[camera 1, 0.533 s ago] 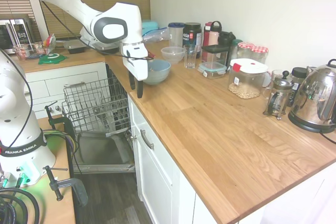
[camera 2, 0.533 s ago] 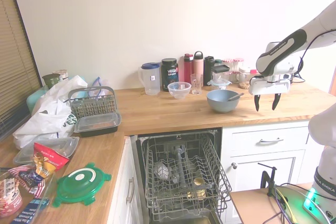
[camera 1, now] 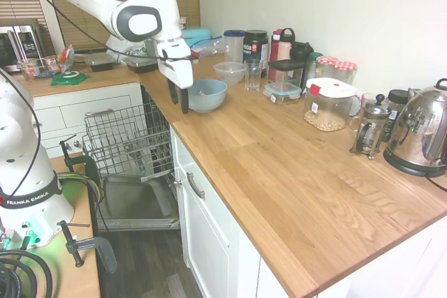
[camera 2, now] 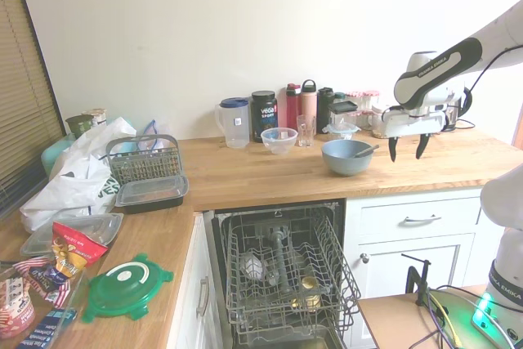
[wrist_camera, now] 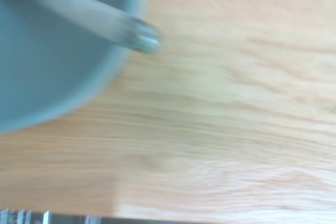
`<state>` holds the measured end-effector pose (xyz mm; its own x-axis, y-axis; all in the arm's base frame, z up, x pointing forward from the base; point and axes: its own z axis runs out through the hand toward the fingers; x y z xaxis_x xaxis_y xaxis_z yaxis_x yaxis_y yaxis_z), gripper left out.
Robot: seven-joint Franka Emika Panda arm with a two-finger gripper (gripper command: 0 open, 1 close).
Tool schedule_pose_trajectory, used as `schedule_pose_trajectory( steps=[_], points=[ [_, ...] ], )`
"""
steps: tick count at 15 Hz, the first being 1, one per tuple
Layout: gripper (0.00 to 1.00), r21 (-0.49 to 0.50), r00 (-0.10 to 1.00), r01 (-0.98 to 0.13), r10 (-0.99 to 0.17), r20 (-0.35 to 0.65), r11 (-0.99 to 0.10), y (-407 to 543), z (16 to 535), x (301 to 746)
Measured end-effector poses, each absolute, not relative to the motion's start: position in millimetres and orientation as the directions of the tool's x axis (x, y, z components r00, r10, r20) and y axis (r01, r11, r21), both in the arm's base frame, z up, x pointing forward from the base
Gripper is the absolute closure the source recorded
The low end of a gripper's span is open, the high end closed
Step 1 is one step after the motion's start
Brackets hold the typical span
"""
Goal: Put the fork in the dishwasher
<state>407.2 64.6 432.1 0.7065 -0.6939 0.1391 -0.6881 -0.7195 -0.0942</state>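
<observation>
I held the gripper (camera 2: 406, 149) empty, fingers parted, just beside the blue bowl (camera 2: 346, 156); the fork (camera 2: 364, 150) leaned inside it, handle over the rim.

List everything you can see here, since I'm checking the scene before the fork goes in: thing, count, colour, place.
fork: 1, pale, in the blue bowl, handle over its rim
blue bowl: 1, on the counter above the dishwasher
dishwasher: 1, open, grey wire rack pulled out
clear bowl: 1, on the counter behind the blue bowl
pitcher: 1, clear with blue lid, by the wall
bottles: several, black, red and pink, by the wall
kettle: 1, steel, far end of the counter
cutlery basket: 1, grey, left counter
green lid: 1, left counter
gripper: 1, open, empty, above the counter beside the blue bowl
</observation>
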Motion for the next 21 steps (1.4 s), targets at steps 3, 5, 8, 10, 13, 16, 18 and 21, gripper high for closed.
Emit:
schedule_pose_trajectory(
  steps=[3, 5, 8, 10, 13, 16, 18, 21],
  points=[
    [0.0, -0.135, 0.734, -0.64, -0.654, 0.185, -0.757, 99, 475, 397],
    [0.0, -0.163, 0.744, -0.615, -0.637, 0.201, -0.771, 116, 505, 403],
    [0.0, -0.174, 0.764, -0.594, -0.619, 0.182, -0.785, 134, 521, 444],
    [0.0, -0.132, 0.814, -0.557, -0.571, 0.11, -0.82, 149, 506, 476],
    [0.0, -0.075, 0.874, -0.483, -0.485, 0.026, -0.873, 169, 484, 517],
    [0.0, -0.029, 0.882, -0.47, -0.47, -0.003, -0.882, 171, 475, 555],
    [0.0, 0.004, 0.876, -0.482, -0.482, -0.034, -0.876, 162, 462, 575],
    [0.0, 0.052, 0.867, -0.487, -0.49, -0.092, -0.872, 155, 433, 589]
  ],
)
